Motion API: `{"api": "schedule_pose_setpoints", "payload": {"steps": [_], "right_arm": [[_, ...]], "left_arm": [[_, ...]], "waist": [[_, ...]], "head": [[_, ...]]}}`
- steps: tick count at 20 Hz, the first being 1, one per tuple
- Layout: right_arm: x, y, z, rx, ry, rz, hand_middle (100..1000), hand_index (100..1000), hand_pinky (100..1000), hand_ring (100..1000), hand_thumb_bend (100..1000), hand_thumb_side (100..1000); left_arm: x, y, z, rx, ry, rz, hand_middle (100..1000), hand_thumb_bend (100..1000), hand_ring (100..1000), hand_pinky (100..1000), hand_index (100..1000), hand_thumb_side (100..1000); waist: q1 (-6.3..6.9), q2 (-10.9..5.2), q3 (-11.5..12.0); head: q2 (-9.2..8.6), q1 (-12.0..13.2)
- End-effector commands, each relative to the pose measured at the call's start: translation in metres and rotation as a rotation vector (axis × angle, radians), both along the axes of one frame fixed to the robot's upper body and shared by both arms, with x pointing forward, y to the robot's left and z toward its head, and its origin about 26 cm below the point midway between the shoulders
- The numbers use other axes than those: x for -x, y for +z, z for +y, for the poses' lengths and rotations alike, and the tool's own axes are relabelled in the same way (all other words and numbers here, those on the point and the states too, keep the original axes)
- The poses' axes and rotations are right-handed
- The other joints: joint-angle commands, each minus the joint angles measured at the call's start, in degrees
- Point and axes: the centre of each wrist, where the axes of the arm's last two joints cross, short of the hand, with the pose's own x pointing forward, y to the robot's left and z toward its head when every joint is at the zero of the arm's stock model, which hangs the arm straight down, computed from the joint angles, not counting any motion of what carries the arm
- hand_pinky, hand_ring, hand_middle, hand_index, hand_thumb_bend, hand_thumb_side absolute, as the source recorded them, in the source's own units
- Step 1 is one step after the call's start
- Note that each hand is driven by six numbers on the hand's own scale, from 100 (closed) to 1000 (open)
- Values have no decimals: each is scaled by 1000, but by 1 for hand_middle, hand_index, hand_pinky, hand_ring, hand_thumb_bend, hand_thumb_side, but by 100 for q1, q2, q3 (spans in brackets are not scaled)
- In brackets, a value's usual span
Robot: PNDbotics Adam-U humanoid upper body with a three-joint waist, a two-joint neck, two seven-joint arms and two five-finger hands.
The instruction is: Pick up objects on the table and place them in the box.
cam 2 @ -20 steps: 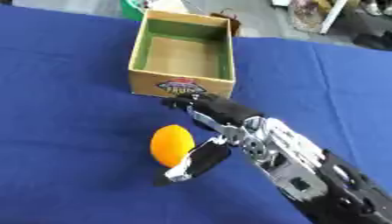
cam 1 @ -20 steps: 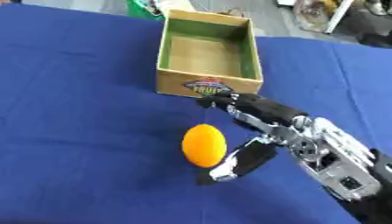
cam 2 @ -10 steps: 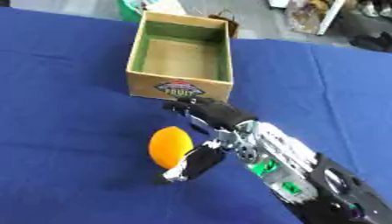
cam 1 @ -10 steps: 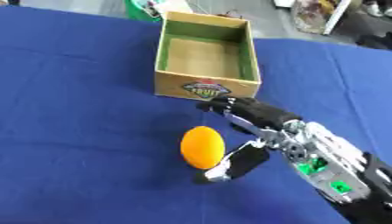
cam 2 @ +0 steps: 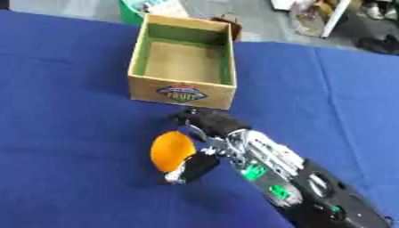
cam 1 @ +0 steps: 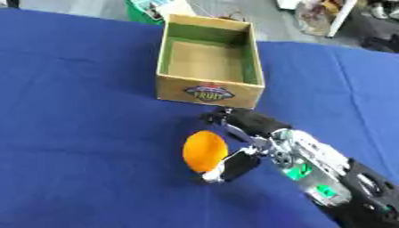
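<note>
Box front label: a diamond-shaped badge [cam 1: 208, 93] on the near wall of the cardboard box [cam 1: 208, 60] — dark ground, coloured rim.
Readable word: "FRUIT" in pale capitals across the middle of the badge — best seen in the right eye view.
Other lettering on badge: small marks above the word, too blurred to read.
Elsewhere: no other text, number or sign can be read.

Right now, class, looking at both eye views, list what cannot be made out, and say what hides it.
- Whether the right hand touches the orange fruit: its thumb covers the fruit's lower right edge.
- The box label beyond "FRUIT": blurred, both views.
- The box's near inside wall: hidden by its own rim.
- The left hand: outside both views.
- Things beyond the table's far edge: cut off.
</note>
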Motion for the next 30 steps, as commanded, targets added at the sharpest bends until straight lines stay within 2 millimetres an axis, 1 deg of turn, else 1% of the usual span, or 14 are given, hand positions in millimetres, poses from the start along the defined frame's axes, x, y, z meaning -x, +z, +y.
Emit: {"api": "schedule_pose_setpoints", "payload": {"steps": [1,4,5,10,12,15,19,23,24,25,26,27,28,30], "right_arm": [[-5,1,-1,18,-8,-23,802,960,955,1000,658,566],[-5,0,-1,8,-5,-25,765,915,948,1000,596,556],[-4,1,-1,-2,-2,-30,713,859,940,1000,544,565],[12,23,0,-88,44,-81,643,791,918,998,449,612],[19,34,-1,-117,56,-102,618,759,904,980,339,639],[27,46,-2,-154,46,-135,564,700,867,928,100,613],[30,55,-4,-213,3,-179,512,655,831,879,100,527],[28,65,-6,-275,-18,-235,506,650,816,869,100,511],[28,67,-7,-279,-24,-245,557,701,820,893,100,475],[28,67,-8,-275,-25,-247,647,817,845,952,100,554],[28,65,-8,-261,-18,-235,693,862,862,981,100,614],[28,64,-8,-246,-10,-216,715,887,871,996,162,645],[29,62,-8,-229,-1,-192,773,956,899,1000,537,673],[29,60,-8,-198,13,-150,791,976,913,1000,745,623]], "left_arm": [[3,9,0,-15,0,-32,447,100,468,476,700,833],[3,9,0,-15,0,-32,447,100,468,477,700,834],[3,9,0,-15,-1,-32,447,100,468,477,700,833],[3,9,1,-15,1,-33,447,100,468,477,700,834],[3,10,1,-16,1,-33,447,100,468,477,700,834],[3,10,1,-15,2,-33,447,100,468,477,700,834],[3,10,1,-14,4,-34,447,100,468,477,700,834],[3,9,1,-13,5,-33,447,100,468,477,700,834],[3,9,1,-13,5,-33,447,100,468,477,700,835],[3,9,1,-14,5,-33,447,100,467,478,699,835],[3,9,1,-14,5,-33,447,100,468,478,699,835],[3,9,1,-14,5,-33,447,100,468,478,699,835],[3,10,1,-14,5,-33,447,100,467,478,699,834],[3,10,1,-15,3,-33,447,100,467,478,699,834]], "waist": [[40,-75,8],[36,-74,9],[36,-74,9],[32,-70,2],[30,-73,-4],[30,-78,-10],[34,-80,-12],[34,-80,-27],[33,-78,-28],[31,-74,-26],[30,-72,-23],[30,-70,-22],[29,-67,-21],[28,-67,-21]], "head": [[-73,-21],[-73,-18],[-74,-15],[-83,2],[-86,4],[-102,3],[-112,3],[-94,11],[-92,10],[-90,11],[-84,13],[-80,13],[-81,12],[-82,12]]}}
